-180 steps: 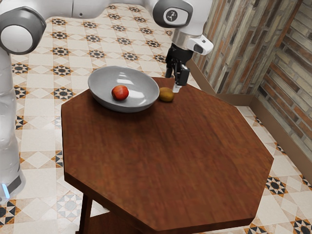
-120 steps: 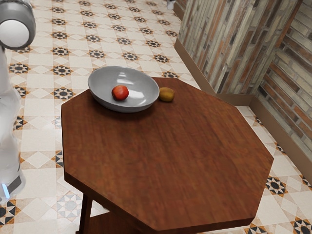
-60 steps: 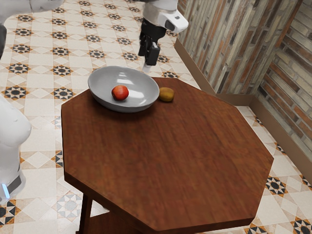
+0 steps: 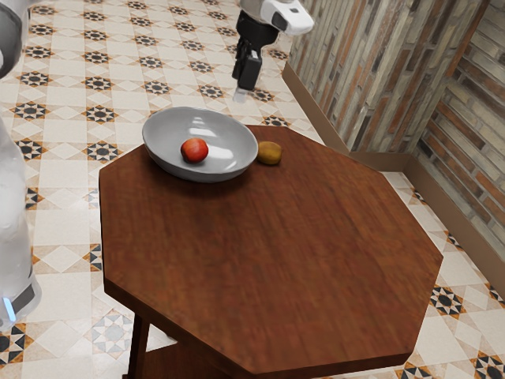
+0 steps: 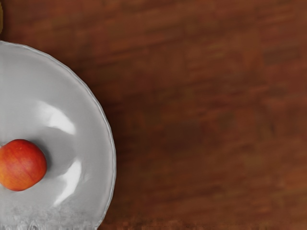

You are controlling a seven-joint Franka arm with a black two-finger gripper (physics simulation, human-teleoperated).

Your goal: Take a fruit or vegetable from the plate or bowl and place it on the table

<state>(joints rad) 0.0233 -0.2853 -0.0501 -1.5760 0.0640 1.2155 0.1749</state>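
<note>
Oval brown fruit (image 4: 270,153) is seen beside the bowl (image 4: 164,140), round red fruit (image 4: 194,150) inside; tool (image 4: 241,91) opening cannot be told.

Bowl (image 5: 93,143), red fruit (image 5: 22,165), brown fruit (image 5: 1,21) partly outside the wrist view.

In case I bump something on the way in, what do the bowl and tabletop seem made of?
The bowl looks like glossy glazed ceramic, possibly enamelled metal: smooth grey with bright white highlights. The tabletop looks like wood with a low sheen: reddish-brown, with streaky grain.
</note>
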